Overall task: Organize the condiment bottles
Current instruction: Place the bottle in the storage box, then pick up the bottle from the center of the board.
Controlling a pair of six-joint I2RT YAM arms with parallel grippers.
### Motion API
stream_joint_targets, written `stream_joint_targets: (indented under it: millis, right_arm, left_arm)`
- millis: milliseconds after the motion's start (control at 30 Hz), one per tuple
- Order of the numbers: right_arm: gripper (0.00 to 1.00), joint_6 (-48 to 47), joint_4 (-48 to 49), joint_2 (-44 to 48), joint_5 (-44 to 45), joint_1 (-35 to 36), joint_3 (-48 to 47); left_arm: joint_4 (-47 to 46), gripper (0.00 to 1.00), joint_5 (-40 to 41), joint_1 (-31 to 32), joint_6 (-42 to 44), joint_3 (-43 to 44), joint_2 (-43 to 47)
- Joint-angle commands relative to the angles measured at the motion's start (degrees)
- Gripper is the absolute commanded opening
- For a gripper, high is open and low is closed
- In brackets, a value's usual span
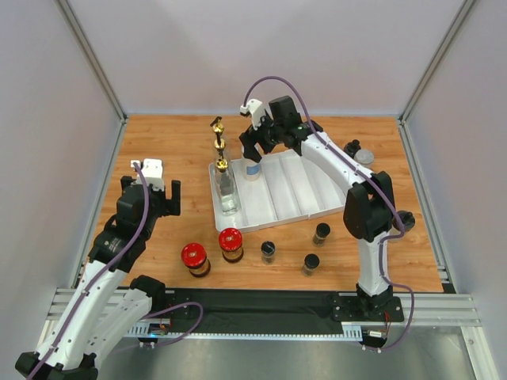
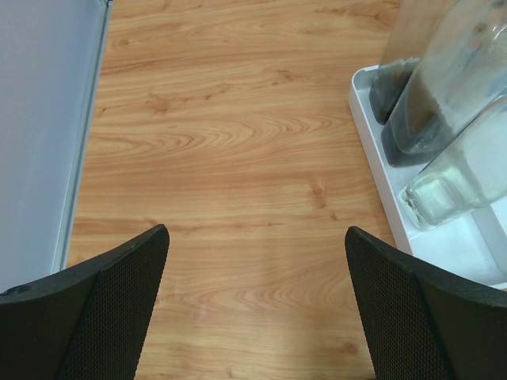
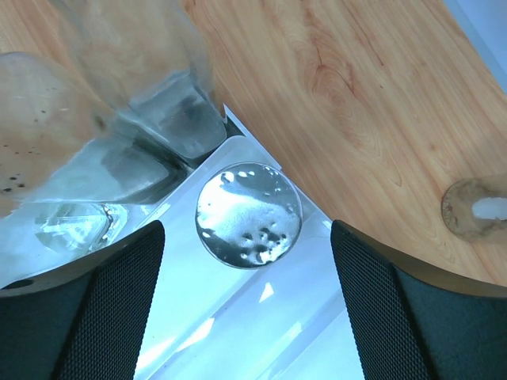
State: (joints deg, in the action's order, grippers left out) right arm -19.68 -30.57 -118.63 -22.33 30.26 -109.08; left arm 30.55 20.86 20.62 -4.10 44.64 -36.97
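at the far end of the white tray (image 1: 293,190), in its second lane from the left, a silver-lidded jar (image 3: 248,215) is seen standing upright. the right gripper (image 1: 252,150) is held directly above it. its fingers (image 3: 87,317) are spread, and a clear gap is left on each side of the lid, so nothing is pinched. in the lane just beside it, on the left, three gold-spouted bottles (image 1: 226,190) are lined up one behind the other.

the step in hand is judged to be the placing of this jar into the tray. since the jar rests in its lane and is not touched, this placing is considered done or nearly done.

on the bench (image 1: 158,142) several things are not yet sorted. two red-lidded jars (image 1: 194,255) and three black-capped spice jars (image 1: 268,251) are found near the front of the tray, and two clear jars (image 1: 364,156) are found well apart at the far right. the task is therefore judged to be less than half done.

the left gripper (image 1: 162,199) is held over bare wood to the left of the tray, with its jaws fully spread and nothing between them.

for the next move, the right gripper should be lifted straight up, so that the lid and the neighbouring bottles are not knocked. then one of the loose jars should be chosen. the clear jars are nearer to the right arm, and the red-lidded jars are nearer to the left arm.
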Motion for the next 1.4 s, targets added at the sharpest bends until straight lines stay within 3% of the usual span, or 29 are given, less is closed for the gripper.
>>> stream_joint_targets:
  millis: [0, 667, 1367]
  right_arm:
    - [0.87, -1.6, 1.7, 4.9, 0.1, 0.2, 0.7]
    - [0.88, -2.2, 2.3, 17.1, 0.7, -0.1, 9.0]
    - [0.88, -1.3, 3.8, 22.4, -0.3, -8.2, 15.6]
  left_arm:
    - [-1.6, 1.00, -0.6, 0.2, 0.8, 0.0, 0.7]
    - [-1.6, 1.00, -0.6, 0.2, 0.8, -0.1, 1.4]
    - [-1.6, 1.00, -0.6, 0.2, 0.8, -0.1, 1.1]
